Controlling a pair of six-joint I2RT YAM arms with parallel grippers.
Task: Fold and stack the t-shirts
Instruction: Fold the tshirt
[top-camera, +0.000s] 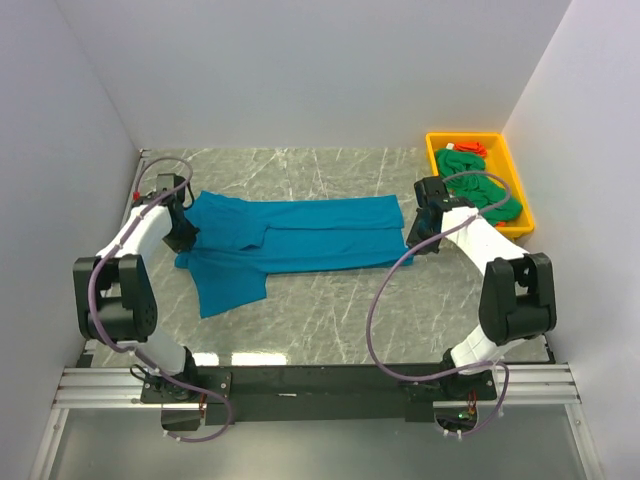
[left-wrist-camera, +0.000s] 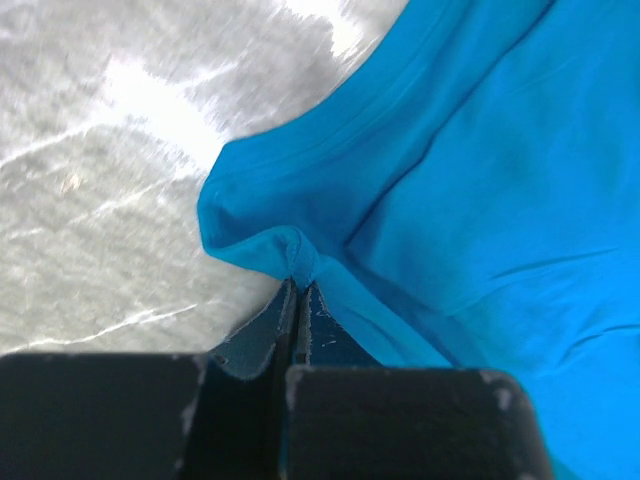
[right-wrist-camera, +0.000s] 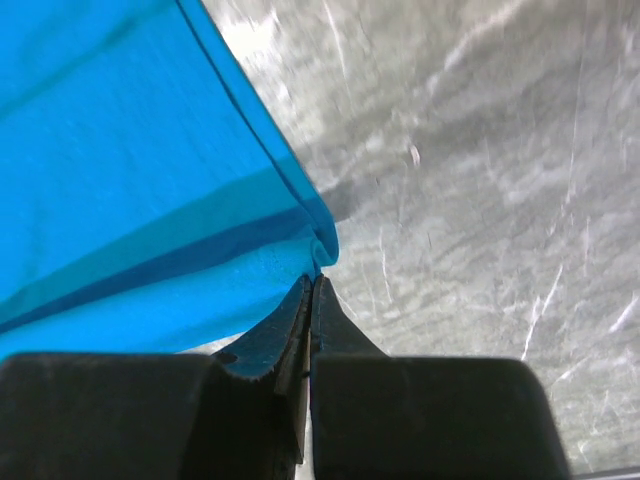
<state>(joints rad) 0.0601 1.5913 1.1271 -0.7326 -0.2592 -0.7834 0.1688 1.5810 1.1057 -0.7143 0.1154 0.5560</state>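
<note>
Across the table (top-camera: 330, 320) the teal shirt (top-camera: 300, 235) lies half-folded, with the left gripper (left-wrist-camera: 300, 288) clamped on its left edge and the right gripper (right-wrist-camera: 312, 285) clamped on its right corner. Both bites look thin. I judge a hard pull could slip the cloth free and spoil the fold.

My left arm (top-camera: 135, 232) and my right arm (top-camera: 480, 240) are built alike: white shells on the long links, chunky black housings at the joints, and a purple-grey cable (top-camera: 372, 315) looping loosely along each from base to wrist. My left gripper (left-wrist-camera: 298, 286) and right gripper (right-wrist-camera: 311, 283) end in matte black, wedge-shaped fingers, scuffed pale along their edges. Both bases sit bolted on a black bar (top-camera: 320, 385) over a silver rail (top-camera: 100, 385)
</note>
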